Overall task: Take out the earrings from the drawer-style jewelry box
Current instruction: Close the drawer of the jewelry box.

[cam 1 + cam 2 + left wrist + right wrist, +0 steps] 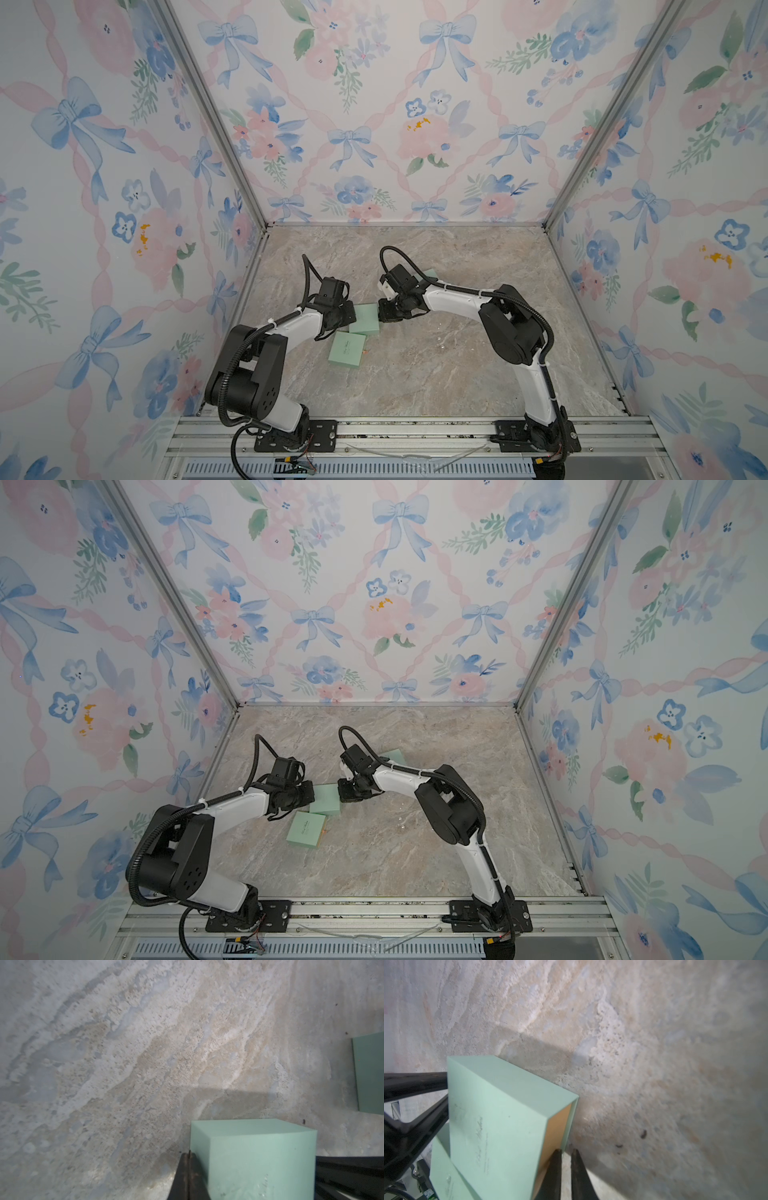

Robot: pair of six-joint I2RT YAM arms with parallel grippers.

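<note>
The earrings (441, 341) show in both top views as a few tiny whitish beads lying loose on the marble table (415, 386). They sit out in the open on the near side of the right arm's forearm, well apart from either set of fingers, and the right gripper (381, 312) is the nearer of the 2. Between the grippers sits a mint green jewelry box (365, 319). A second box (347, 350) lies just beside it toward the near edge, with a corner covered by it in the right wrist view, and a third box (431, 274) is half hidden behind the right wrist. The left gripper (353, 315) has its fingers (187, 1176) pressed together with nothing between them, lying against 1 side of the jewelry box. At the opposite, open end, where a brown lining (556, 1124) shows, the right gripper's fingers (555, 1172) stand almost together with a slim gap left. The box's thin wall runs beside their tips, not in between, so they are not pinched on it.
</note>
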